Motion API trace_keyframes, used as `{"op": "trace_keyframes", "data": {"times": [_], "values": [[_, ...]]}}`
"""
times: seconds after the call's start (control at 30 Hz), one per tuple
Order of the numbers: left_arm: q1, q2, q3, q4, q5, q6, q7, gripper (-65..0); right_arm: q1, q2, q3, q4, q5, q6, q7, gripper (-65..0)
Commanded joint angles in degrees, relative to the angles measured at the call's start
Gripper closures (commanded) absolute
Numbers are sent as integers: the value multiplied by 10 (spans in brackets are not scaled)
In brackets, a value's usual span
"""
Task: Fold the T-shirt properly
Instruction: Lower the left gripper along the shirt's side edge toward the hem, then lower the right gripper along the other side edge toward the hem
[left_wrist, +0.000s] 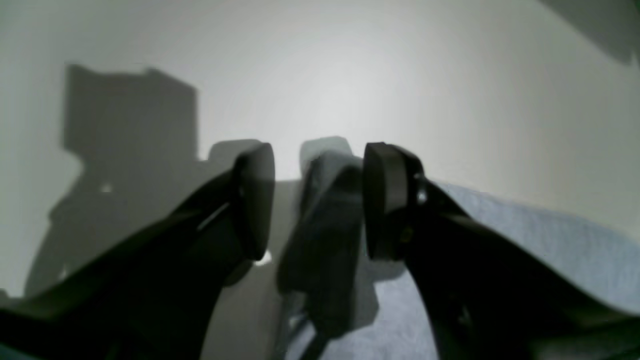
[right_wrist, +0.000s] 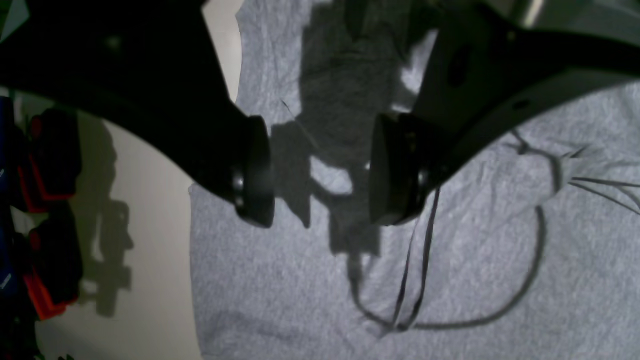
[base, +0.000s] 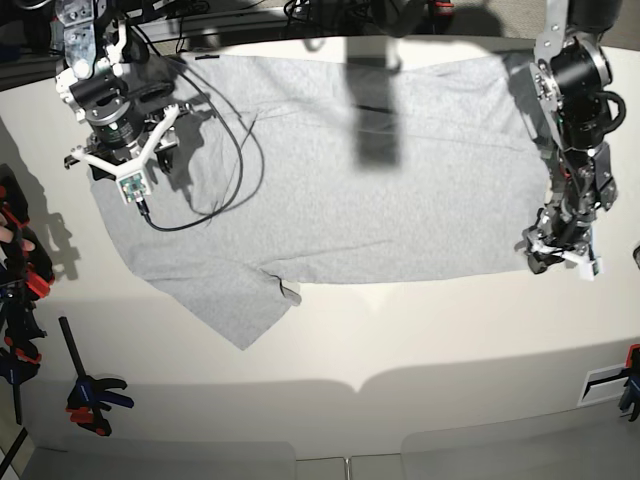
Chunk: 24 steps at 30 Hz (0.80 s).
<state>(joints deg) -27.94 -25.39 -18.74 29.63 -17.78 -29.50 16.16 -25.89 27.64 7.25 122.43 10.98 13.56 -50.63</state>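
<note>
- Cloth is the worry at my left gripper (left_wrist: 318, 200): a raised ridge of the T-shirt (base: 350, 190) stands between its jaws at the shirt's corner nearest that arm. The jaws are apart, though. The ridge leans on one pad (left_wrist: 385, 200) and a gap shows on its other side, so nothing is clamped.
- If I lift from here without closing, I judge the ridge slumps back flat and I carry nothing.
- If I close too near the ridge's tip, I may catch only one layer. The fold then drags crooked across the T-shirt.
- My right gripper (right_wrist: 320, 170) hangs over the T-shirt's far end, near the sleeve side, with its jaws wide and empty.
- Its cable (right_wrist: 525, 285) loops down and hangs above the T-shirt beside that gripper. A pinch there could trap the cable with the fabric, or a sweep could snag it and rumple the cloth.
- The T-shirt lies spread on the table (base: 400, 340), plain side up, one sleeve skewed out from its lower edge. Folding over that skew could leave a lumpy, uneven edge.
- Uneven timing between my two grippers would twist the T-shirt.
</note>
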Motion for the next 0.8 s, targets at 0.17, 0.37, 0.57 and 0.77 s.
{"op": "trace_keyframes", "data": {"times": [0.17, 0.37, 0.57, 0.77], "values": [[-10, -7, 106, 7, -2, 12, -4, -267, 2, 7, 3, 11, 2, 2, 11, -299], [-10, -14, 113, 7, -2, 18, -4, -262, 2, 7, 3, 11, 2, 2, 11, -299], [-10, -36, 113, 8, -9, 18, 1, 0, 9, 7, 3, 9, 2, 2, 24, -299], [-9, -26, 113, 49, -13, 18, 54, 0, 135, -17, 3, -38, 8, -2, 21, -299]]}}
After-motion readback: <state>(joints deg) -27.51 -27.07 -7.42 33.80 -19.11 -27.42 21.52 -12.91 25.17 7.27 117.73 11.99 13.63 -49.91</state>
